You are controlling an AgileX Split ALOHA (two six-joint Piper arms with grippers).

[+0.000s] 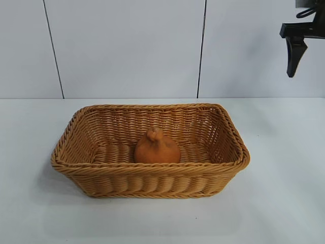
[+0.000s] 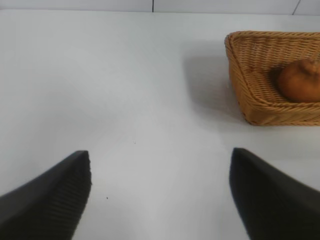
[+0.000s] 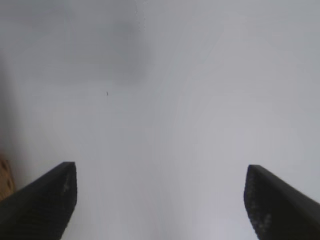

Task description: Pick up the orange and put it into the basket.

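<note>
Right end effector (image 1: 296,63) hangs spread above table; orange (image 1: 157,146) in basket (image 1: 152,184).

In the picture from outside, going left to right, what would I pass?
The wicker basket's left rim → the orange inside it → the basket's right rim → the right arm's black claw, open, up at the top corner.

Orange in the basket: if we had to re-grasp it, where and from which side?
Come straight down: the basket walls block the sides. Close across the wide body of the orange, below its top knob. Likely the right gripper, open and up high.
</note>
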